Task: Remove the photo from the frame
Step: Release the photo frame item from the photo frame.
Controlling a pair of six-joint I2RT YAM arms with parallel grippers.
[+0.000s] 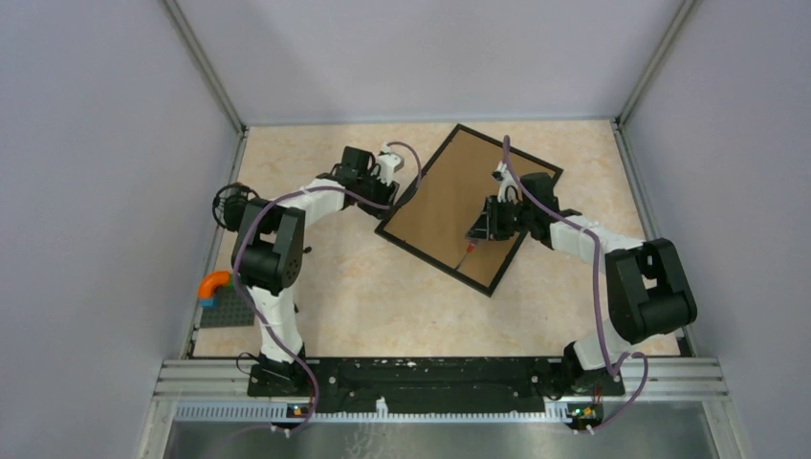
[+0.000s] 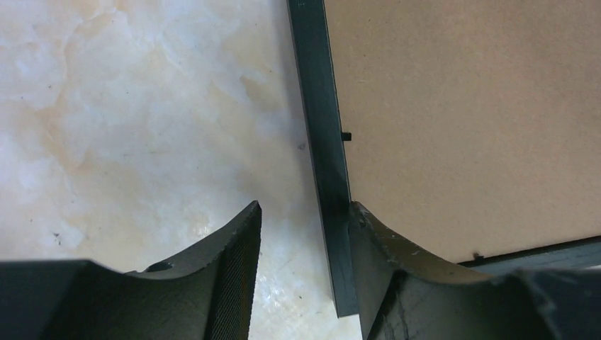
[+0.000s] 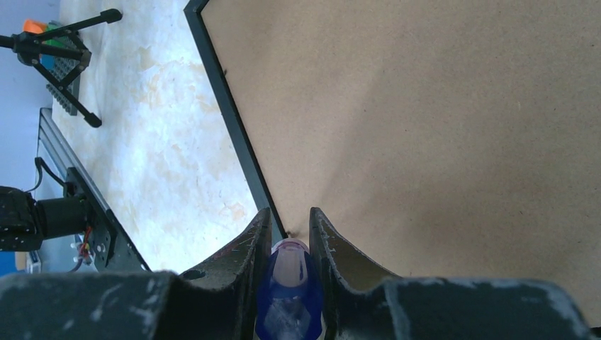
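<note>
Frame [image 1: 445, 206] face-down, photo unseen; left tool [image 2: 305, 212] agape, right tool [image 3: 289, 212] tight around blue handle [image 3: 289, 290].

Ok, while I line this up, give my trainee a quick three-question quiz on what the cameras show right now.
1. True or false: the frame lies on the table with its brown back facing up.
2. What is between the fingers of the right gripper?
A. nothing
B. a blue-handled tool
C. a sponge
3. Which gripper has its jaws standing open on either side of the frame's black edge?

Key:
1. True.
2. B.
3. The left gripper.
</note>
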